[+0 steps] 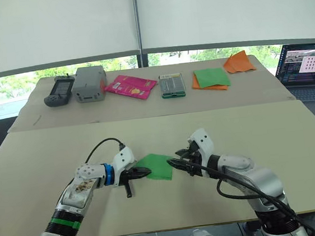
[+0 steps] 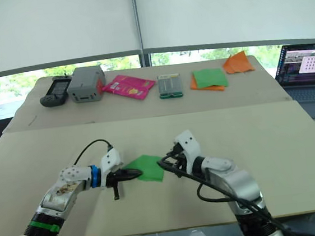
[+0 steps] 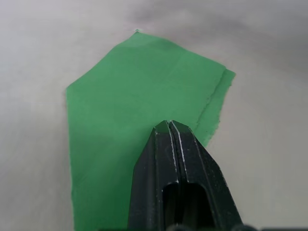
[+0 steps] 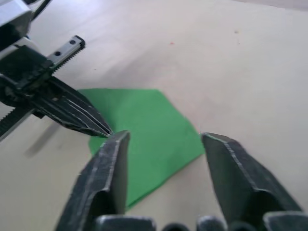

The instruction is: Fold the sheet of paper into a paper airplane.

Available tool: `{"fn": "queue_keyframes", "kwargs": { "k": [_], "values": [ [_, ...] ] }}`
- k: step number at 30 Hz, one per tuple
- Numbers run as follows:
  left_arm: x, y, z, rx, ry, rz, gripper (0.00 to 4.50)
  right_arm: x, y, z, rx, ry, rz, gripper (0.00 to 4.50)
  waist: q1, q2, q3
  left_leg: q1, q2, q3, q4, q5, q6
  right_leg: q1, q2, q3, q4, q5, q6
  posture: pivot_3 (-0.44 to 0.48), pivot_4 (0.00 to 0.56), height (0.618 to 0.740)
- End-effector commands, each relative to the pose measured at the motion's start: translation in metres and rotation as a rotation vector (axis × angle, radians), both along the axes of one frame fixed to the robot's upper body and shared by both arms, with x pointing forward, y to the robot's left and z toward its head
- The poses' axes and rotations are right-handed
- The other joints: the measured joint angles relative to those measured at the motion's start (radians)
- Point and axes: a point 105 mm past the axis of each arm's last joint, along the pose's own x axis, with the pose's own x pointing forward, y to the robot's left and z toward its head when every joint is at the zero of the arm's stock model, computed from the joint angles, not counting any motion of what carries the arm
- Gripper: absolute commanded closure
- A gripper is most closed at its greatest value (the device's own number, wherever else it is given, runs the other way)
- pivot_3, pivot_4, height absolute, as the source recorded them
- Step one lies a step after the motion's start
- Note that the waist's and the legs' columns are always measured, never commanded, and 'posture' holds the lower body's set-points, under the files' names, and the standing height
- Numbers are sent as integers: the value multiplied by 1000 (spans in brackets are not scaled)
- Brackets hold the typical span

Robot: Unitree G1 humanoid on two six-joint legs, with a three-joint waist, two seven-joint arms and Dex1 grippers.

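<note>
- Paper is what the job is about: the sheet of paper (image 1: 156,166), bright green and already partly folded, is laid flat on the near table (image 1: 49,157), between the two grippers.
- It is kept in the middle, most likely so both arms can reach it and press folds on a hard, flat top.
- The left gripper (image 3: 169,126) is seen with its fingers pressed tight together, tips over the paper's near edge. It looks as if the paper is being pinned down or a crease flattened; whether the paper is pinched between the fingers cannot be told.
- The right gripper (image 4: 163,137) is held about half open just above the paper's other side, maybe ready to lift a flap.
- No paper airplane has been made yet; many folds are judged to be left.
- On the far table, well apart, are set a grey box (image 1: 89,83), a pink packet (image 1: 131,86), a green sheet on orange paper (image 1: 211,78) and a crumpled orange paper (image 1: 239,62). A laptop (image 1: 309,74) is kept off to the right.
- Nothing is placed in the way near the paper.
</note>
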Motion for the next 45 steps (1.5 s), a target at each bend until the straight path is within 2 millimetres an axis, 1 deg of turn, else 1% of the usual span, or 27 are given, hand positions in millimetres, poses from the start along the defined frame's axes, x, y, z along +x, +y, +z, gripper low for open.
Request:
{"fn": "queue_keyframes", "kwargs": {
  "k": [1,4,8,13,17,20,22,26,29,31,32,33,35,39,42,45],
  "values": [
    [-5,-1,1,1,2,-11,4500,1,-1,-2,41,53,-12,1906,0,0,0,0,0,0,0,0,0,0,0,0,0,0,0,0,150,740],
    [-7,0,3,-3,-2,-2,4500,-2,2,-6,56,87,1,1906,0,0,0,0,0,0,0,0,0,0,0,0,0,0,0,0,150,740],
    [-10,8,2,14,3,9,4500,5,1,-12,73,118,-22,1906,-2,0,0,0,0,0,0,0,0,0,0,0,0,0,0,0,150,740],
    [-13,18,-1,37,13,30,4500,8,4,-18,75,137,-20,1906,-2,1,0,0,0,0,0,0,0,-1,0,0,0,0,0,0,150,740],
    [-12,18,-3,42,12,37,4500,7,7,-17,105,149,-13,1906,-3,1,0,0,0,0,0,0,0,-1,0,0,0,0,0,0,150,740],
    [-14,15,-1,34,10,23,4500,7,8,-17,108,153,-13,1906,-3,1,0,0,0,0,0,0,0,-1,0,0,0,0,0,0,150,740],
    [-17,12,4,14,16,6,4500,6,8,-18,102,152,-13,1906,-3,1,0,0,0,0,0,0,0,-1,0,0,0,0,0,0,150,740],
    [-19,14,27,-68,35,-4,4500,6,9,-17,99,139,-9,1906,-3,1,1,0,0,0,-1,0,0,-2,0,0,0,0,0,0,150,740],
    [-20,17,46,-171,100,1,4500,6,11,-18,97,135,-7,1906,-4,1,1,0,1,0,-1,0,0,-2,0,0,-1,0,0,0,150,740],
    [-15,20,55,-211,114,28,4500,5,10,-19,90,131,-8,1906,-3,1,1,0,1,0,-1,0,0,-2,0,0,-1,0,0,0,150,740],
    [-9,23,56,-210,106,57,4500,5,11,-19,91,131,-9,1906,-2,1,2,0,1,0,-1,0,0,-2,0,0,-1,0,-1,0,150,740],
    [-4,25,56,-207,101,77,4500,5,11,-19,92,130,-9,1906,-2,1,2,0,0,0,-1,0,0,-2,0,0,-1,0,-1,0,150,740],
    [0,24,50,-177,93,91,4500,5,11,-19,91,128,-10,1906,-3,1,2,0,0,0,-1,0,0,-2,0,0,-2,0,-1,0,150,740],
    [7,15,35,-139,71,100,4500,4,10,-20,87,125,-11,1906,-3,1,1,0,0,0,-1,0,0,-1,0,0,-2,0,0,0,150,740],
    [7,8,30,-132,68,88,4500,2,10,-21,84,124,-11,1906,-2,1,1,-1,0,0,-1,0,0,-2,0,0,-1,0,0,0,150,740],
    [7,10,19,-80,60,84,4500,1,10,-20,86,123,-15,1906,-2,1,1,-1,0,0,-1,0,0,-2,0,0,-2,0,0,0,150,740]
  ]
}}
